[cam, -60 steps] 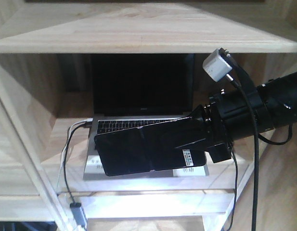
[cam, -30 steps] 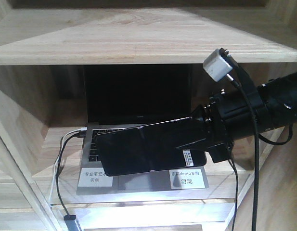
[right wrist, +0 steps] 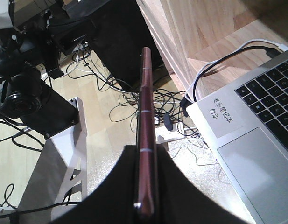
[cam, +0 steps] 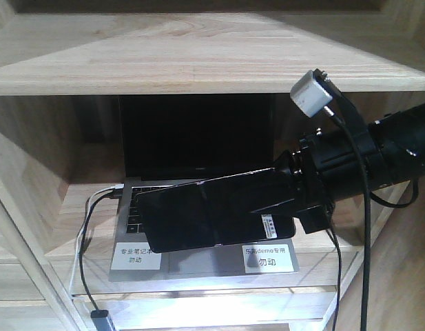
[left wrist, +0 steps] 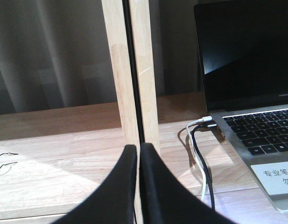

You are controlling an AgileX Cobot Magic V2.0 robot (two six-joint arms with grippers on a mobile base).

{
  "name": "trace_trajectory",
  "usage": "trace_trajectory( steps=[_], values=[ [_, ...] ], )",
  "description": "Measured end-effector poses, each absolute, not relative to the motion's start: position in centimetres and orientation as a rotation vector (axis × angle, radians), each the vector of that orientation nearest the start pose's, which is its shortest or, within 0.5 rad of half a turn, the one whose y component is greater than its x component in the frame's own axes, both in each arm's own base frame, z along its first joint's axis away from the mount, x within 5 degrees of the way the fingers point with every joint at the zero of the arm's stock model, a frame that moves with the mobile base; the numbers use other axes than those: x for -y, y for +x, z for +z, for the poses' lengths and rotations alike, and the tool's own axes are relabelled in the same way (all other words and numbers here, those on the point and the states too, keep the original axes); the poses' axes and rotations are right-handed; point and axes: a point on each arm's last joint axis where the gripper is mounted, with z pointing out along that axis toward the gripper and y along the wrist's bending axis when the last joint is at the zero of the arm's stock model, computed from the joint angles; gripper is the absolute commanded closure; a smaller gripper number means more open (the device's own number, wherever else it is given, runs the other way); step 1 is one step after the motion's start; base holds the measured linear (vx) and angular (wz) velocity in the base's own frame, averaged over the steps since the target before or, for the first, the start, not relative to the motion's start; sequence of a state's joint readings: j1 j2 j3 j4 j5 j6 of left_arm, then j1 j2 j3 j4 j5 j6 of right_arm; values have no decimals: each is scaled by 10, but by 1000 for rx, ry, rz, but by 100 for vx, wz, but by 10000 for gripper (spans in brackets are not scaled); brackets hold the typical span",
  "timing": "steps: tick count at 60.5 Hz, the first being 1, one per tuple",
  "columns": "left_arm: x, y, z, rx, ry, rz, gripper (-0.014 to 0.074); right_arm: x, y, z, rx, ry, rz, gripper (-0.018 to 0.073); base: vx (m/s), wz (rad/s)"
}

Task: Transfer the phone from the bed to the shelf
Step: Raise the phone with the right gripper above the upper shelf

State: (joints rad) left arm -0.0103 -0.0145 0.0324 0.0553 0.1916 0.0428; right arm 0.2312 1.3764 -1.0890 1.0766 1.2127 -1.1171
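Note:
The phone, a glossy black slab, hangs slightly tilted in front of the shelf compartment, level with the laptop's keyboard. My right gripper is shut on its right end. In the right wrist view the phone shows edge-on with a rose-gold rim, clamped in my right gripper. My left gripper is shut on nothing, just before a pale upright of the shelf. The bed is out of view.
An open silver laptop with white labels sits on the shelf board, also in the left wrist view as the laptop. White and black cables plug into its left side. Below, tangled floor cables and a white stand.
The shelf and laptop have shifted lower and a little left in the front view and look slightly bigger, mostly in the first half second. The phone stays clamped in the right gripper.

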Motion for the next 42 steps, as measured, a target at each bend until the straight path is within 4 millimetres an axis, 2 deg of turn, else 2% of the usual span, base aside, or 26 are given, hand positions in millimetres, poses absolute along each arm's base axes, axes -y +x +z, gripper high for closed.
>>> trace_trajectory(
  steps=[42],
  values=[
    [0, 56, 186, -1691, 83, 74, 596, -132, 232, 333, -2037, -1142, 1121, 560, 0, 0]
  ],
)
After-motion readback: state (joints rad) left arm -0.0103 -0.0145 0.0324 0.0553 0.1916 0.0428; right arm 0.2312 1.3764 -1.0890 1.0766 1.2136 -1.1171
